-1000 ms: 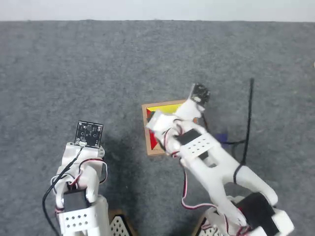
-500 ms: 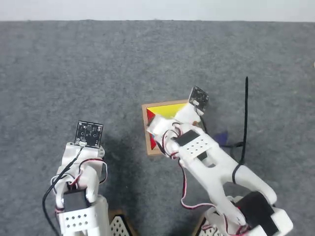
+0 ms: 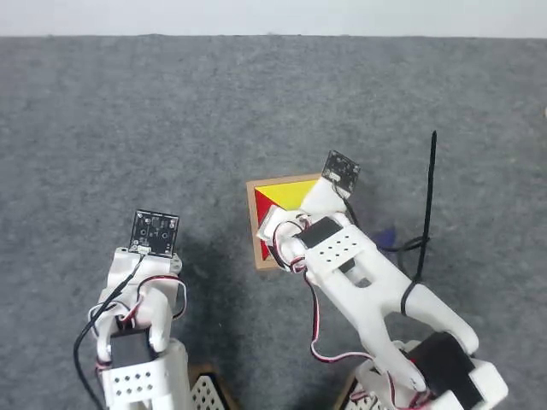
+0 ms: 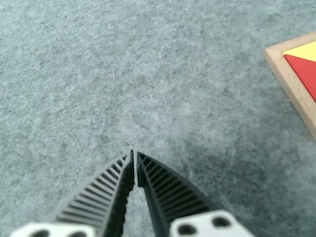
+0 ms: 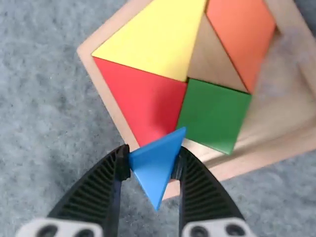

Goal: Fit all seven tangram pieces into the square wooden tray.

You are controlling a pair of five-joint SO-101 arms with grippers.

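Observation:
The square wooden tray (image 5: 247, 160) holds a yellow triangle (image 5: 158, 42), a red triangle (image 5: 148, 101), a green square (image 5: 215, 113) and an orange piece (image 5: 242, 34). Between them is a bare triangular gap (image 5: 210, 61). My right gripper (image 5: 151, 154) is shut on a blue triangle (image 5: 155, 170), held just above the tray's rim beside the red triangle. In the high view the right arm (image 3: 342, 256) covers most of the tray (image 3: 253, 213). My left gripper (image 4: 135, 160) is shut and empty over the carpet, well apart from the tray's corner (image 4: 291, 79).
A small purple piece (image 3: 386, 237) lies on the grey carpet to the right of the tray, partly behind the right arm. A black cable (image 3: 427, 196) rises beside it. The left arm (image 3: 141, 290) stands at the lower left.
The right arm has shifted slightly left over the tray with the blue triangle still held. The left arm has not moved.

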